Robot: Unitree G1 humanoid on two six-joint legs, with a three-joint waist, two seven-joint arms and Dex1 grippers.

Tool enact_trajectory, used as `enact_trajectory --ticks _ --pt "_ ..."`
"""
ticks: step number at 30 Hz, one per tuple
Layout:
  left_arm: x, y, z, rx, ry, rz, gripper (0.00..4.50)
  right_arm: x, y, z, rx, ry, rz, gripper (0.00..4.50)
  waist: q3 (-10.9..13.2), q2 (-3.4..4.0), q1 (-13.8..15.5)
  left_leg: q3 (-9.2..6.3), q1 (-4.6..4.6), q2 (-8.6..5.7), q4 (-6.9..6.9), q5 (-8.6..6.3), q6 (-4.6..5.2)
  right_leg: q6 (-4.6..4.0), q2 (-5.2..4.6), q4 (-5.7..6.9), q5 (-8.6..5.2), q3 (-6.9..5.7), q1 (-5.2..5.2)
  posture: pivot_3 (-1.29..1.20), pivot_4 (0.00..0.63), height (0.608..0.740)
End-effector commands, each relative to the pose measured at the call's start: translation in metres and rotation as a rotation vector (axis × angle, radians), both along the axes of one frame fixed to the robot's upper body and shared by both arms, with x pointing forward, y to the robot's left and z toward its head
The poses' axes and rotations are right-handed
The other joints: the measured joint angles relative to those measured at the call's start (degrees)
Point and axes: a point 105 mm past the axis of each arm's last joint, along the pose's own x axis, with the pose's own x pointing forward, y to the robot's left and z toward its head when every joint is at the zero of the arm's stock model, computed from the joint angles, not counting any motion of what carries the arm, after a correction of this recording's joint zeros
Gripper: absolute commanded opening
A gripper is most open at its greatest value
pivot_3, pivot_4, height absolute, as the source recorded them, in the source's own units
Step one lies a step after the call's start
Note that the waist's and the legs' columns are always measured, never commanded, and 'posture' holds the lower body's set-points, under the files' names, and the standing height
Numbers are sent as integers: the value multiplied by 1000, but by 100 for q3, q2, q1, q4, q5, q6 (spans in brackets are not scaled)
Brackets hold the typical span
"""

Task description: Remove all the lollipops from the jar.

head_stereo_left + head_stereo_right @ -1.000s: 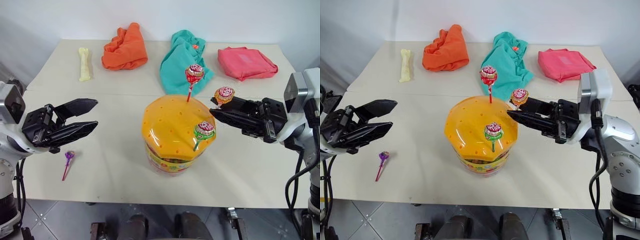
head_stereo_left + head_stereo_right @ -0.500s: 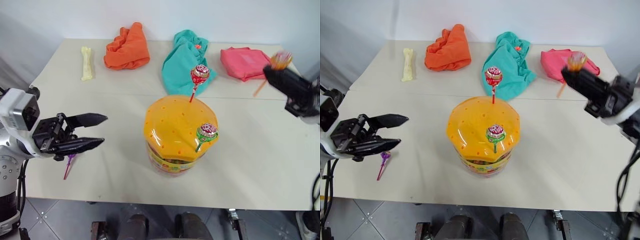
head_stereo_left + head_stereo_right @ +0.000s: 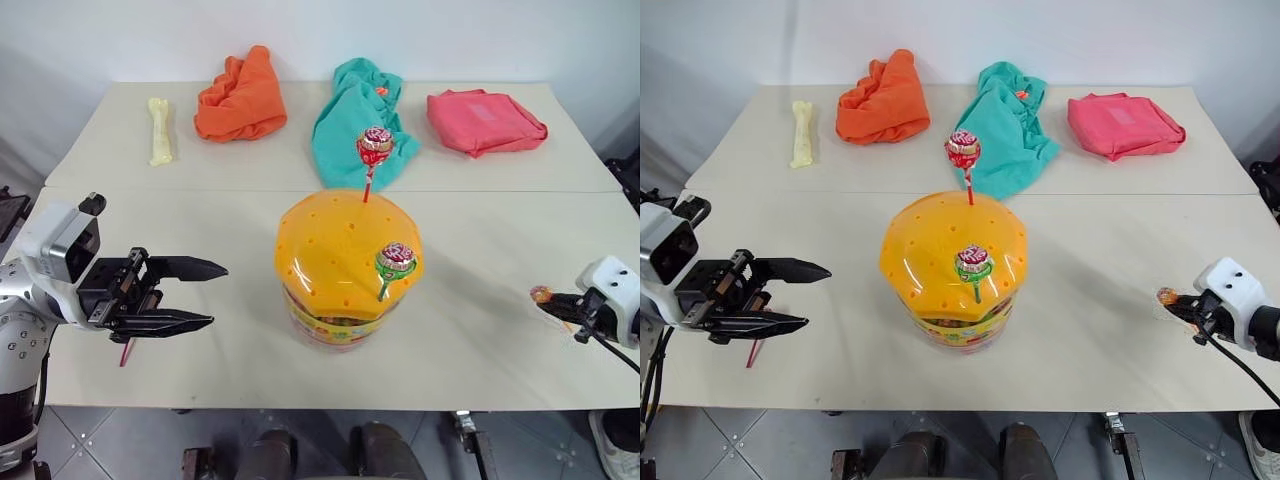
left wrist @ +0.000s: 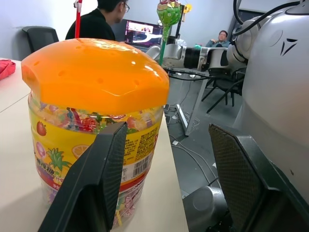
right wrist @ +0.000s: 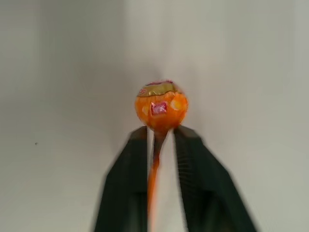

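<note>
Glossy orange dome lid, dotted with holes, on squat clear jar (image 3: 345, 300) mid-table, two foil-wrapped lollipops (image 3: 375, 150) stuck upright in it. Left gripper (image 3: 205, 296) spread wide, empty, near left edge. Right gripper (image 5: 161, 137) now low by right edge, fingers slightly parted around orange-stick lollipop (image 5: 161, 104); earlier beside jar.

Bright even light, soft shadows; right wrist view blurred.

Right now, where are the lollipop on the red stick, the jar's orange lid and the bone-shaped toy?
red-stick lollipop (image 3: 375, 146), left eye view, on its wrapped head.
orange lid (image 3: 335, 245), left eye view, on the dome's top.
bone-shaped toy (image 3: 158, 131), left eye view, on its middle.
</note>
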Motion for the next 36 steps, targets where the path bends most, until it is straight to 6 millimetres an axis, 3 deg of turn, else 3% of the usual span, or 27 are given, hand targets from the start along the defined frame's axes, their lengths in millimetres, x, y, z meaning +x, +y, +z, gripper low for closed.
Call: enact_trajectory --ticks 1,3,8,14,16,21,25,33,36 --pt "0 6 5 10 -31 30 2859 -6 19 30 133 -130 150 2089 0 0 1 0 0 0 0 0 0 0 0 -1 0 0 0 0 150 740" --pt "0 9 5 9 -28 39 2859 -12 35 52 230 -241 261 2778 0 0 2 0 0 0 1 0 0 0 0 -1 0 0 1 0 150 740" --pt "4 21 12 -24 -12 96 2859 -32 90 109 403 -379 514 2778 3 6 -2 -7 0 2 1 0 0 0 0 -3 0 -2 3 0 150 740" --pt "9 21 9 -46 -7 89 2859 -59 173 142 475 -428 809 2778 4 5 7 -15 1 2 1 -1 -1 0 -2 -6 0 -5 5 0 150 740" --pt "10 20 9 -51 -3 75 2859 -65 191 146 493 -432 880 2778 4 4 16 -18 1 2 1 -1 -2 1 -3 -8 0 -6 5 0 150 740" --pt "12 17 9 -56 -8 53 2859 -72 216 158 554 -438 979 2778 6 2 57 -25 -1 -4 1 -1 -2 4 -9 -10 2 -10 4 0 150 740" --pt "14 16 8 -65 -4 36 2859 -81 233 151 514 -390 1114 2778 5 2 77 -26 -1 -3 0 -1 -2 4 -8 -9 2 -12 3 0 150 740" --pt "16 15 8 -65 -6 33 2859 -75 243 142 507 -343 1144 2778 7 0 118 -26 -1 -3 1 -1 -2 4 -8 -8 2 -11 2 0 150 740" --pt "16 14 9 -67 -8 33 2859 -73 245 146 531 -349 1142 2156 7 0 118 -28 -1 -2 1 -1 -2 4 -8 -6 2 -12 0 0 150 740"
